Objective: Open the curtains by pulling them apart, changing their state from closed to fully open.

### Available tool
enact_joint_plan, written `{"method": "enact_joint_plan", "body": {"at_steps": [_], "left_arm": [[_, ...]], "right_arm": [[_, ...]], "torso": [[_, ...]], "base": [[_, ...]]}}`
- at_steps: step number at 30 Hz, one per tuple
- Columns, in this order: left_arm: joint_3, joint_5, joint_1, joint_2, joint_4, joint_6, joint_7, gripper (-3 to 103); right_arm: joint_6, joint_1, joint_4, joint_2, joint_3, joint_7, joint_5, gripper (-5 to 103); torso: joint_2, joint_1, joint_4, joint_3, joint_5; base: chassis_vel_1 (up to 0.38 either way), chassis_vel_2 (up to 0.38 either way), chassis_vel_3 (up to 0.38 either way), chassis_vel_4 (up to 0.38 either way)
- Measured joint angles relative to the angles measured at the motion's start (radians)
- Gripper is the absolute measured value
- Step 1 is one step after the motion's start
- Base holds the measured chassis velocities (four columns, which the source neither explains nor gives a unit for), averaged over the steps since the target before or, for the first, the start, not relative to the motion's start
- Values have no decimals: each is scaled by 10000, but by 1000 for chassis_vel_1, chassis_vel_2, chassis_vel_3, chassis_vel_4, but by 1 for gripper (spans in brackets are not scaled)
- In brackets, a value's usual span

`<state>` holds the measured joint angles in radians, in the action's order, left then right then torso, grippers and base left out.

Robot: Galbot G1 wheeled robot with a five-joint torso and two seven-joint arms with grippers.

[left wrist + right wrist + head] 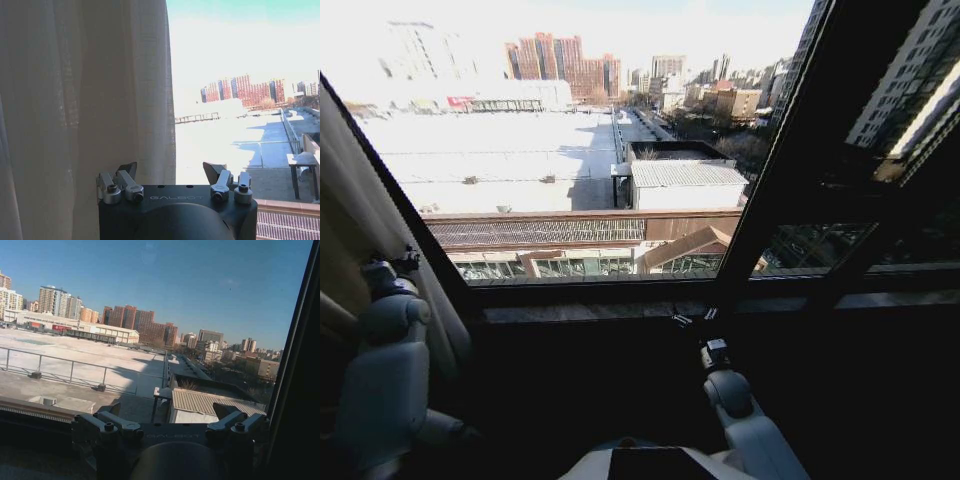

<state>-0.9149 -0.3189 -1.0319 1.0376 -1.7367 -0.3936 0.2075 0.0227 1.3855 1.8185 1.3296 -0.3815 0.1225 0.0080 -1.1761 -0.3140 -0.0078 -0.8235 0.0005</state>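
Curtains: one sheer cream panel (pixel 360 230) is gathered at the far left of the head view, hanging in long pleats along the slanting dark window frame (pixel 775 180); most of the glass stands uncovered, showing snowy roofs and city blocks; in the left wrist view the same fabric (pixel 85 90) covers the side of the picture next to the gripper, its edge falling straight down just behind the two fingers.

Left gripper: seen in the left wrist view (pixel 170 172); fingers spread wide with a clear gap between the dark tips; nothing between them; one fingertip (pixel 129 170) lies in front of the curtain's lower edge, but whether it touches the cloth cannot be told; the other tip stands against open sky and roof.

Left arm: grey links raised at the left of the head view (pixel 385 350), right beside the bunched panel.

Right gripper: in the right wrist view (pixel 170 415) the fingers are likewise set wide apart; nothing held; it faces the bare glass near the frame's dark upright, with no fabric close to it.

Right arm: low in the head view, its wrist (pixel 715 355) just below the window sill (pixel 580 312); the fingers there are too dark to read.
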Motion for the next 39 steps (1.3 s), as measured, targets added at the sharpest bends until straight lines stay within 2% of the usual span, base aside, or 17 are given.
{"method": "enact_joint_plan", "body": {"at_steps": [3, 5, 7, 8, 14, 15, 16, 19, 26, 28, 39], "left_arm": [[35, 4, -724, 297, -1159, -226, -383, 90], [35, -23, -935, 388, -1442, -253, -513, 90], [18, -74, -1453, 612, -1998, -253, -894, 98], [18, -74, -1453, 612, -1998, -253, -894, 98], [-7, -89, -2337, 1025, -2702, 4, -1830, 100], [3, -72, -2539, 1202, -2783, 375, -2228, 100], [3, -72, -2539, 1202, -2783, 375, -2228, 100], [84, -32, -2659, 1510, -2794, 915, -2608, 100], [56, 83, -2823, 1884, -2723, 1364, -2767, 100], [-47, 118, -2827, 2023, -2542, 1528, -3028, 100], [-2, 181, -2758, 1935, -2105, 1861, -3503, 100]], "right_arm": [[29, 22, 58, 6, -6, 0, 13, 100], [39, 40, 87, -5, -9, 0, 18, 100], [52, 78, 164, -14, -13, 2, 22, 100], [52, 78, 164, -14, -13, 2, 22, 100], [18, 165, 478, -48, -23, 43, 121, 100], [-177, 182, 676, -137, -98, 74, 285, 100], [-177, 182, 676, -137, -98, 74, 285, 100], [-678, 210, 998, -375, -390, 99, 587, 100], [-1119, 202, 1229, -566, -648, 152, 999, 100], [-1157, 177, 1230, -575, -750, 153, 1045, 100], [-1273, 90, 1129, -530, -912, 160, 1058, 100]], "torso": [[0, 1, 1, 0, 0], [0, 1, 1, 1, 0], [0, 1, 2, 0, 0], [0, 1, 2, 0, 0], [0, 1, 4, 0, 0], [0, 1, 4, 1, -1], [0, 1, 4, 1, -1], [0, 1, 0, 0, -1], [0, 0, 2, 0, -1], [0, 1, 5, 0, -3], [0, 0, 0, 0, -2]], "base": [[0, 0, 0, 0], [0, 0, 0, 0], [0, 0, 0, 0], [0, 0, 0, 0], [0, 0, 0, 0], [0, 0, 0, 0], [0, 0, 0, 0], [0, 0, 0, 0], [0, 0, 0, 0], [-32, -21, 34, 33], [-147, -145, 136, 141]]}}
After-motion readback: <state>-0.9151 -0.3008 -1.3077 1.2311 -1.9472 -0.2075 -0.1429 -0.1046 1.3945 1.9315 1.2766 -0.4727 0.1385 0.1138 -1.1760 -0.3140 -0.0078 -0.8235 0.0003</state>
